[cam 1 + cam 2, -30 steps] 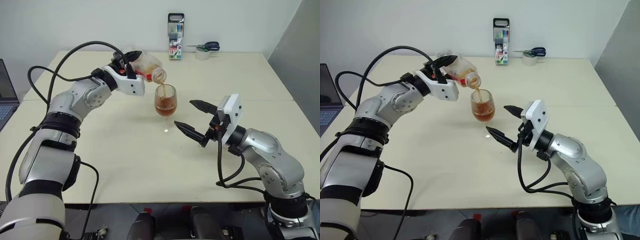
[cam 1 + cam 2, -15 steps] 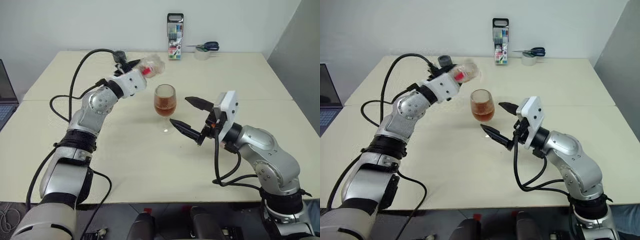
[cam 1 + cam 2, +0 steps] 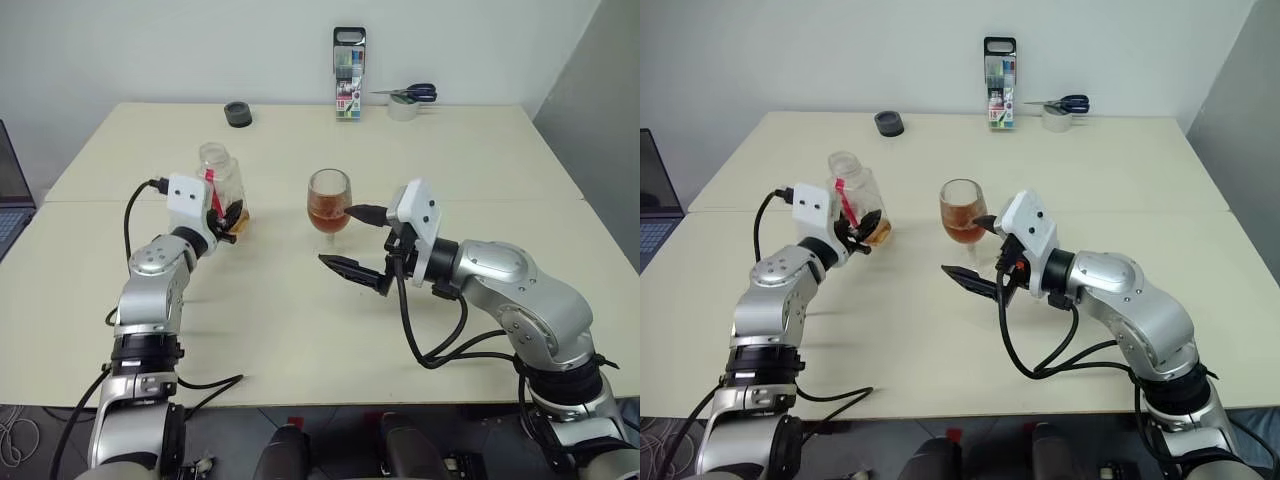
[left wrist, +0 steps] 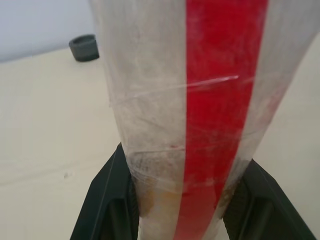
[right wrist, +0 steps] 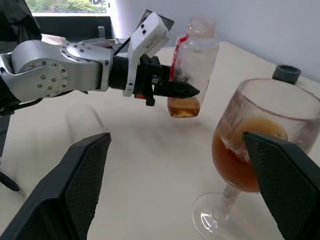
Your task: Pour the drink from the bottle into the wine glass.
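We count one bottle (image 3: 222, 190), upright in our left gripper (image 3: 232, 220); one wine glass (image 3: 329, 204) just beyond our right gripper's (image 3: 352, 242) wide-spread fingers.

1. The two head views look forward and down over the bench (image 3: 300, 330), sharing the whole scene.
2. The left wrist view sits right against the bottle (image 4: 200, 100).
3. The right wrist view faces the wine glass (image 5: 260, 150) nearby, also catching the bottle.
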